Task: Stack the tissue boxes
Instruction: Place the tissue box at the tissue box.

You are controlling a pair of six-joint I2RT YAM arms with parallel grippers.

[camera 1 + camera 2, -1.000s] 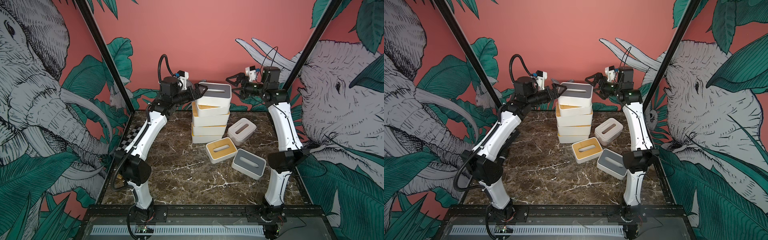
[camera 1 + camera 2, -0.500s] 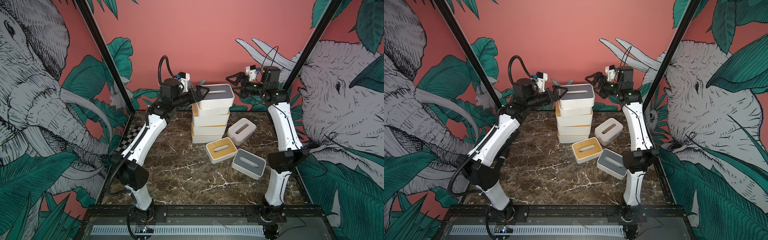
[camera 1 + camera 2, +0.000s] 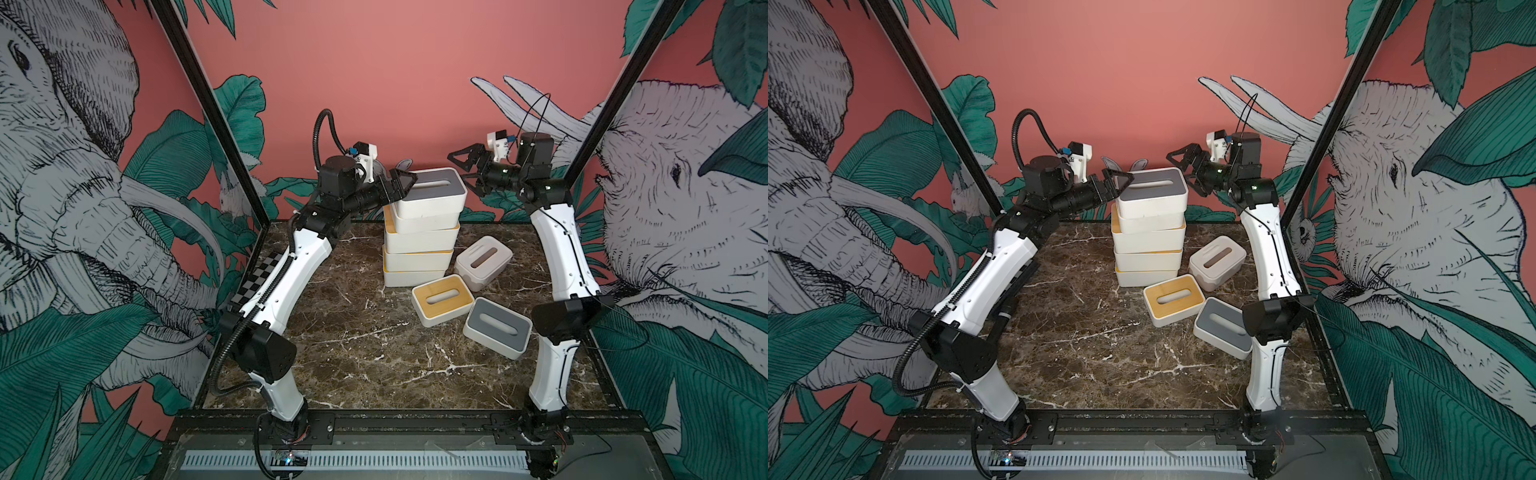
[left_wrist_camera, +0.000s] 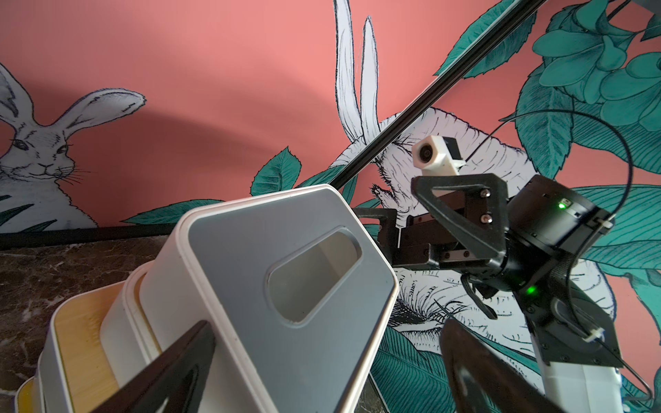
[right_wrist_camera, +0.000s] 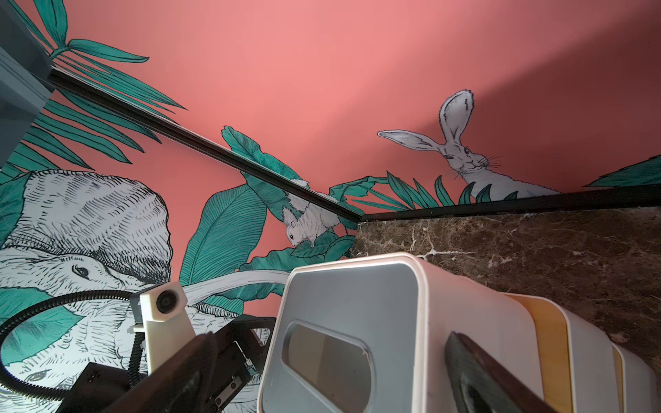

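Quick read on where you're at: the stack (image 3: pixel 417 249) is five high at the back of the table (image 3: pixel 353 353), and the top box (image 3: pixel 430 189) with its grey lid sits a bit off-square on the one under it.

Left gripper (image 3: pixel 405 183) is at one end of that top box and right gripper (image 3: pixel 463 172) is at the other end. Both have their fingers spread wide and nothing in them. In both wrist views the fingers just frame the box ends, and I can't tell if any of them is brushing it.

Three boxes aren't on the stack yet:
- the pale box (image 3: pixel 484 259) is tilted, just beside the stack on your right arm's side
- the bamboo box (image 3: pixel 442 297) is right in front of the stack
- the grey box (image 3: pixel 496 328) is further out from the stack, just past the bamboo one

On handling, these look like hollow hard plastic, so I'd guess they're light and stiff with smooth, slippery walls. I'd grab the short ends, low on the wall under the lid rim, one gripper per end. The lid might just lift off, so don't trust it or the slot.

That tower looks wobbly to me, so any sideways nudge up top could shove the whole stack. Go down straight and let go gently
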